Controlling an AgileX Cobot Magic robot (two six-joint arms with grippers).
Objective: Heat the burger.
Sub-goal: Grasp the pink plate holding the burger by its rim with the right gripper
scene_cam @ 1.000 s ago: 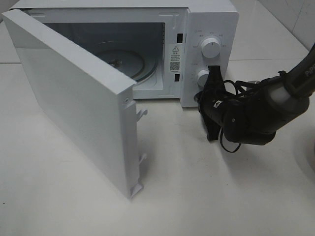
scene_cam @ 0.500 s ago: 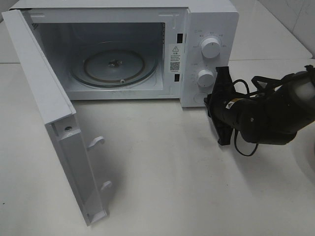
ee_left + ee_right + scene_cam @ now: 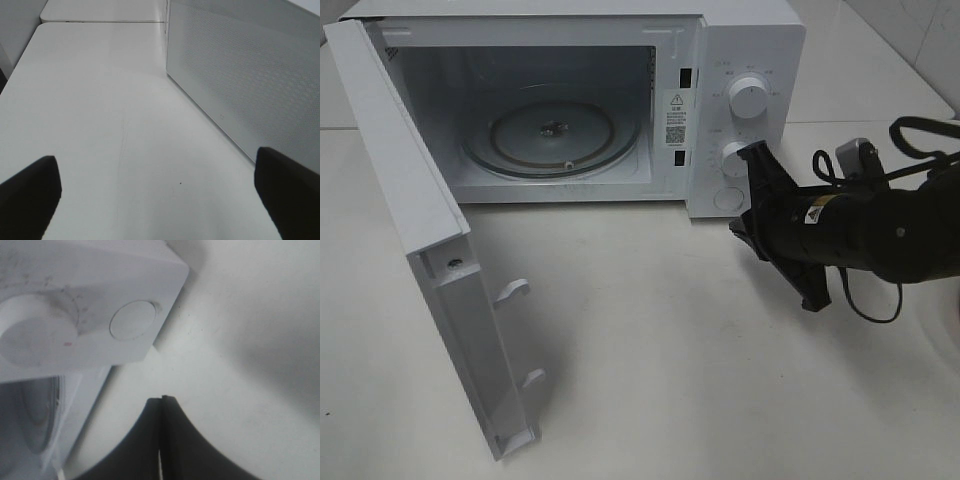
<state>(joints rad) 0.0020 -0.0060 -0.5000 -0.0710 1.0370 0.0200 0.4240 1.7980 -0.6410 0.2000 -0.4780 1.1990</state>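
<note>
Right claw pinched together, microwave button just ahead; left claw spread wide, probably microwave's wall beside it.

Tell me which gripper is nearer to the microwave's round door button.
Right. The right gripper, shut, sits just short of the button, not touching. The left gripper, open, is beside the microwave's perforated wall, button out of its view.

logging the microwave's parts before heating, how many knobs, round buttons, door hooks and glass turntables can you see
knobs: 2
round button: 1
door hooks: 2
glass turntable: 1
total: 6
</note>
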